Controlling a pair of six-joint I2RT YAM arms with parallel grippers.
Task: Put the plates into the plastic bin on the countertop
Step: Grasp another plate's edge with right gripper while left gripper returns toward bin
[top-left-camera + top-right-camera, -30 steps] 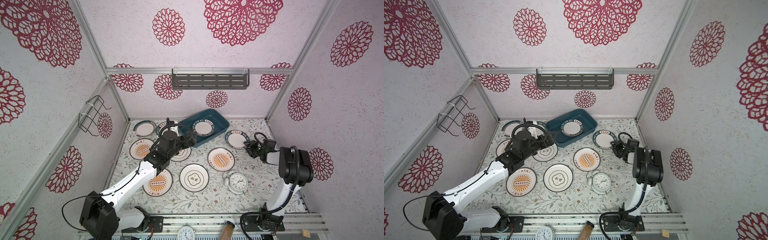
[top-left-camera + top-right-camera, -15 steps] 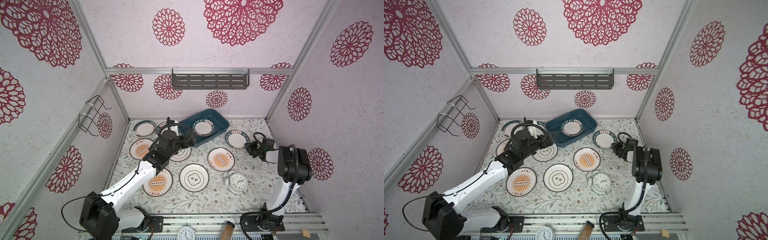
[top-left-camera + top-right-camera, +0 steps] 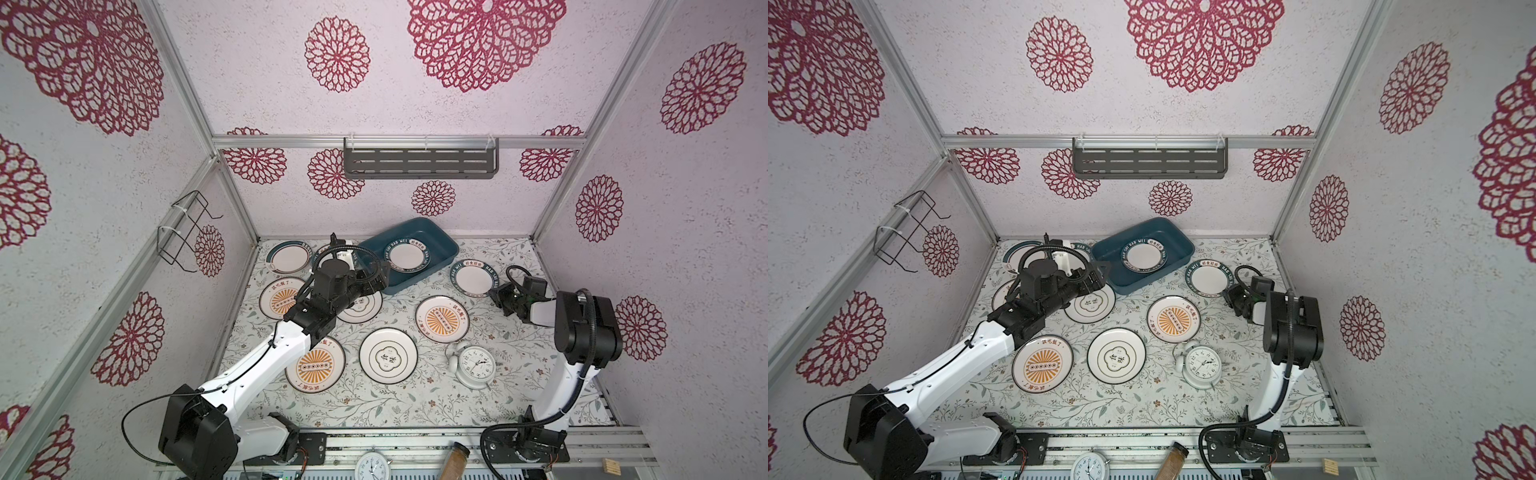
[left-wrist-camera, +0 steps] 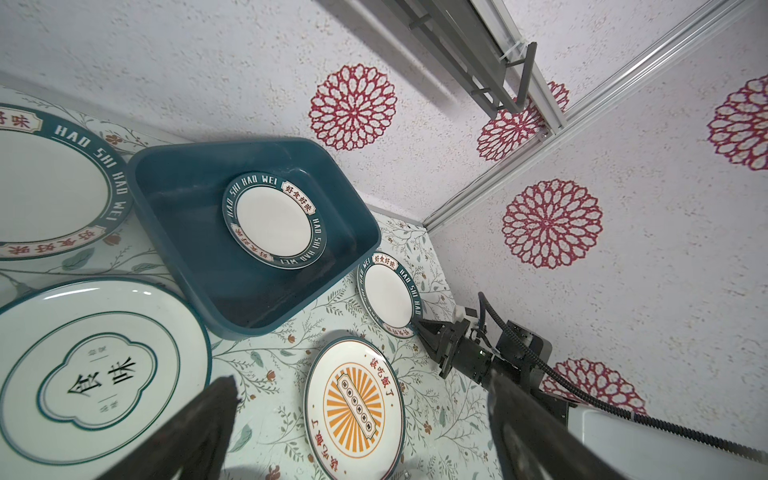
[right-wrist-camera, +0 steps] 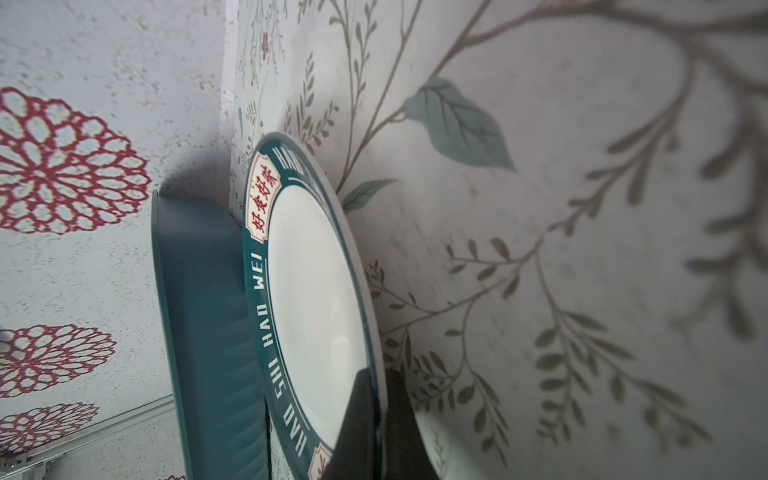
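Blocking part of a quatrefoil plate, the left gripper hovers wide open and empty beside the dark teal plastic bin. Leafy-printed countertop sits inside red-medallion walls. The right gripper pinches the rim of a teal-lettered plate lying just right of the bin, which holds a matching plate.

1. Four plates with teal lettered rims, one partly hidden.
2. Three plates with orange sunburst centres.
3. Two plates with black quatrefoil emblems.
4. One plastic bin.
5. Two clocks: an alarm clock lower right and a second clock at the bottom edge.
6. One wall shelf.
7. One wire rack.
8. Two robot arms.
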